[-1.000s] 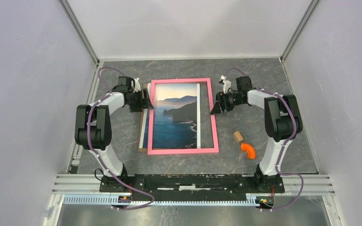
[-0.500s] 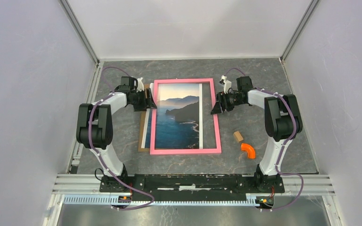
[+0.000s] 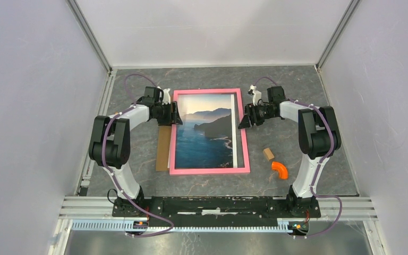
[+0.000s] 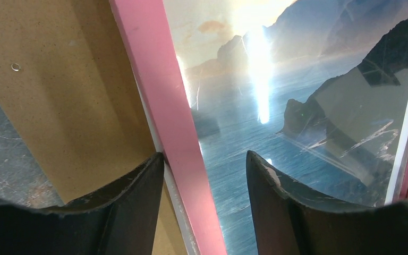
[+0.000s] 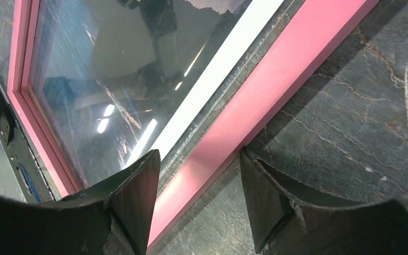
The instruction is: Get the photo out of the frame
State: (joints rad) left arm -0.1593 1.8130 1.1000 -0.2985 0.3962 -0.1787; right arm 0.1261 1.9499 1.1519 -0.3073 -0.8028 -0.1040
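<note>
The frame's pink rim (image 3: 210,170) lies flat mid-table, with the photo (image 3: 204,138) of sea and cliffs showing inside it. The brown fibreboard back (image 3: 163,149) sticks out past the rim's left side. My left gripper (image 3: 173,115) is open and straddles the left rim (image 4: 154,79): one finger rests on the board (image 4: 69,79), the other is over the photo (image 4: 297,79). My right gripper (image 3: 243,122) is open and straddles the right rim (image 5: 297,58), with one finger over the glazed photo (image 5: 111,64) and the other on the table.
A small wooden block (image 3: 268,154) and an orange curved piece (image 3: 280,169) lie right of the frame. Grey walls close in the table on three sides. A metal rail (image 3: 218,204) runs along the near edge.
My left gripper moved right, and the photo and pink rim shifted right with it. The brown board stayed put, so it now shows bare at the left. The right arm stayed still.
</note>
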